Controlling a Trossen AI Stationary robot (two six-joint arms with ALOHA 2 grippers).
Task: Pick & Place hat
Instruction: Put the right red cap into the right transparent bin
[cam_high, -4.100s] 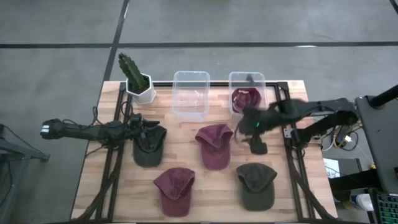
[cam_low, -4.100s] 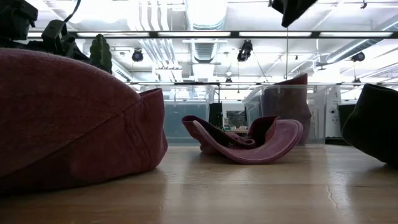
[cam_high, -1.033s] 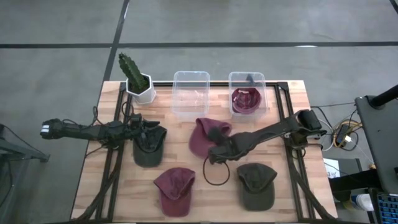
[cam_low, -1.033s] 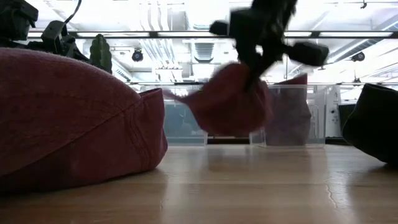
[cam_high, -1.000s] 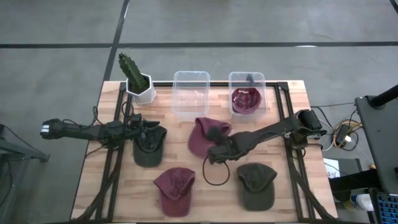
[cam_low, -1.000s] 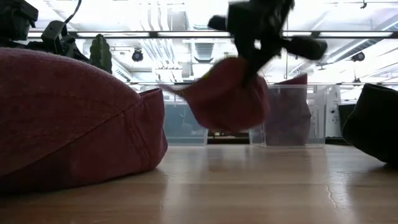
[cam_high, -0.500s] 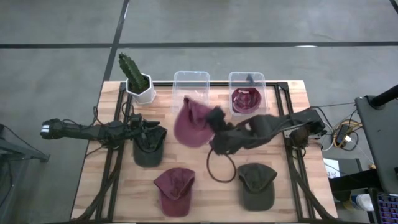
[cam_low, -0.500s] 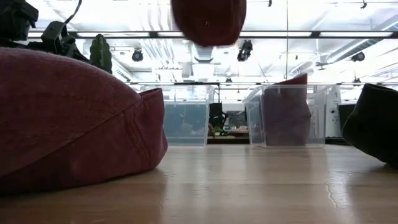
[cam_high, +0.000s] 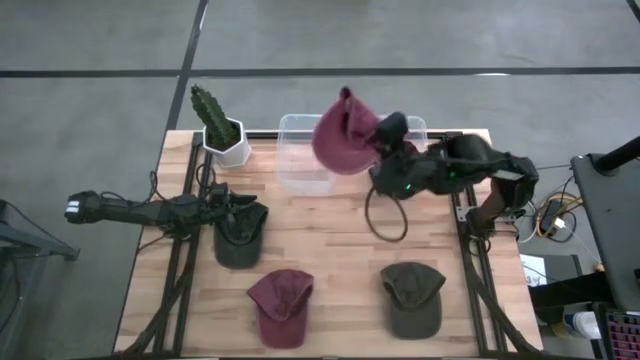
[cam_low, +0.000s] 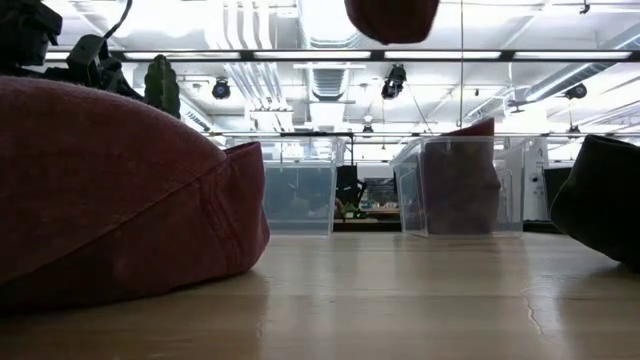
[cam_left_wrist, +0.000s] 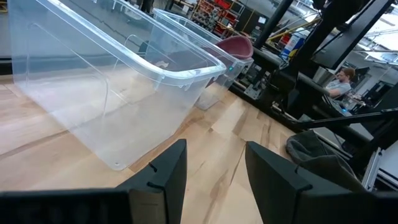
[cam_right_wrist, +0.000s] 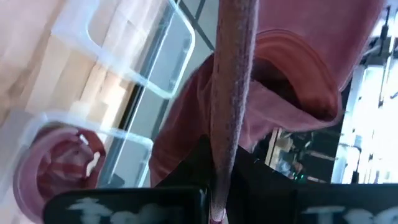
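Note:
A maroon hat (cam_high: 343, 133) hangs high over the two clear bins at the table's far edge, with my right gripper (cam_high: 386, 138) shut on it. In the low view only its underside (cam_low: 392, 17) shows at the top. The left bin (cam_high: 303, 163) holds nothing that shows; the right bin (cam_high: 413, 128) is mostly hidden by my arm and holds another maroon hat (cam_right_wrist: 53, 167). My left gripper (cam_left_wrist: 214, 177) stands open at the table's left over a dark green hat (cam_high: 240, 240), nothing between its fingers. My right gripper pinches the maroon hat's crown between its two fingers. The crown's fabric stands on edge in the hold, and the brim is beyond it. The hat is lifted clear of the table and bins.
A maroon hat (cam_high: 280, 305) and a dark green hat (cam_high: 412, 298) lie near the front edge. A potted cactus (cam_high: 217, 128) stands at the far left. A black cable loop (cam_high: 384, 215) hangs under my right arm.
My right gripper has risen and gone from the table's middle toward the far edge, carrying the maroon hat. The hat has swung up clear of the table, out of the low view's middle, and now hangs over the bins.

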